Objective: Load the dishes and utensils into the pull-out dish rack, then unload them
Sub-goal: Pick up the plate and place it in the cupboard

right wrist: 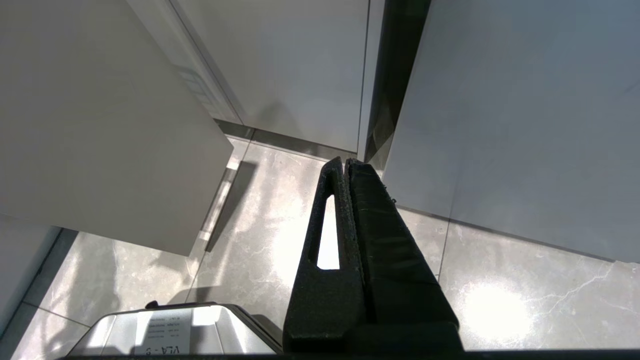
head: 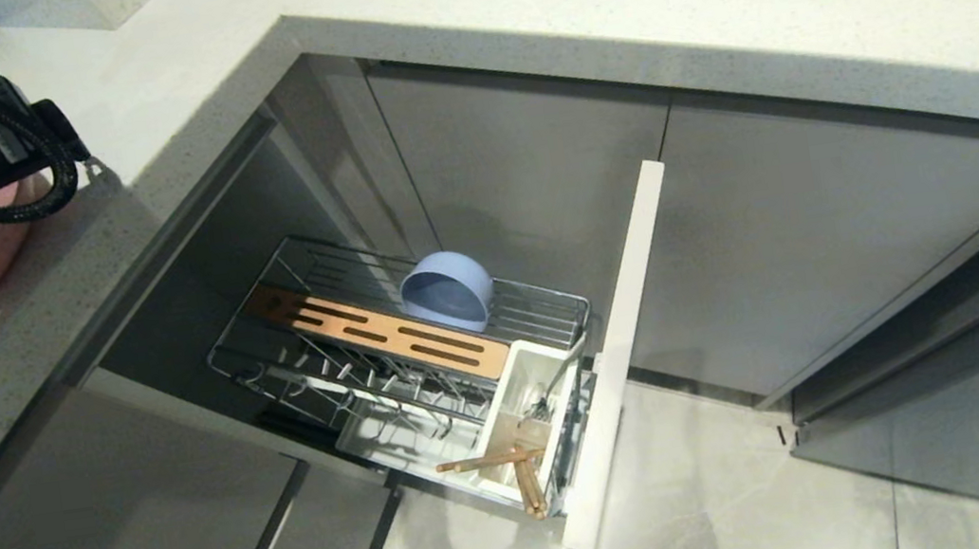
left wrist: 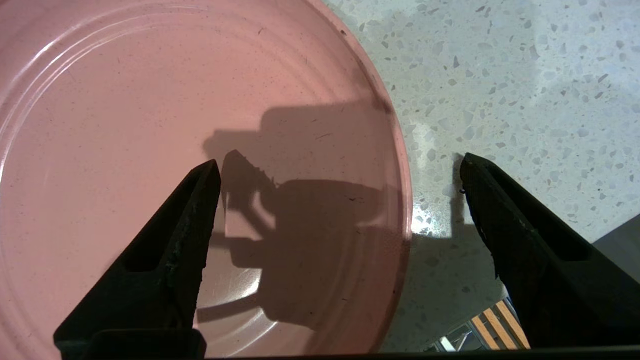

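Glossy pink plate (left wrist: 150,125) flat on speckled counter (left wrist: 500,75), left tool (left wrist: 340,165) spread apart straddling its rim

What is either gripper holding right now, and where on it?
Nothing. The left gripper is open, fingers straddling the pink plate rim on the counter. The right gripper is shut, empty.

The left gripper (left wrist: 340,165) hangs with fingers spread wide over the counter (left wrist: 525,75) — one finger (left wrist: 165,240) above the pink plate (left wrist: 125,125), the other beyond its rim, nothing between them. Below and to its right, the pull-out dish rack (head: 424,351) stands open from above; its blue bowl (head: 447,292), wooden slat (head: 378,331) and chopsticks (head: 511,463) take up room — the front wire slots stay free.
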Available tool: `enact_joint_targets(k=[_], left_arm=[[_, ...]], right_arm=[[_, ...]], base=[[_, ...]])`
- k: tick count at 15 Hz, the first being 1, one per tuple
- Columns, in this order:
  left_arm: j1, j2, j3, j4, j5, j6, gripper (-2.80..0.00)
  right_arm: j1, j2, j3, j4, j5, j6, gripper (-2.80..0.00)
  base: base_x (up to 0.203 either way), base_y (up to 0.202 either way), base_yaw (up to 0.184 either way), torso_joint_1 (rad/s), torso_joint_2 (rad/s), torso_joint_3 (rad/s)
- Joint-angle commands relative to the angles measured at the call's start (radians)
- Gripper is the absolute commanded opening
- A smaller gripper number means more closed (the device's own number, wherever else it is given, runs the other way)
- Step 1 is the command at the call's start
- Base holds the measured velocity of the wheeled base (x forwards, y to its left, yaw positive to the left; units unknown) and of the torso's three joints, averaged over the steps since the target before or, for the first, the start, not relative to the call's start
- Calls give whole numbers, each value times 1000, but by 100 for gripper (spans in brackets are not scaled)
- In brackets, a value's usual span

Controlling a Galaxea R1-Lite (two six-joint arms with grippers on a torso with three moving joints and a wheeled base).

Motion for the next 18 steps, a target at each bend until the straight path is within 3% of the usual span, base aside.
enact_joint_targets(k=[1,4,5,18], left_arm=[[0,9,0,5,3,-3,0],[0,11,0,5,3,-3,0],[0,11,0,6,3,-3,-280],[0,-14,0,5,2,-3,-280]], right_arm=[[0,-4,0,-1,0,1,-280],[0,-4,0,-1,0,1,-280],[0,-4,0,-1,0,1,-280],[0,-4,0,-1,0,1,-280]], base=[[0,0,0,0,0,0],[0,0,0,0,0,0],[0,0,0,0,0,0],[0,0,0,0,0,0]])
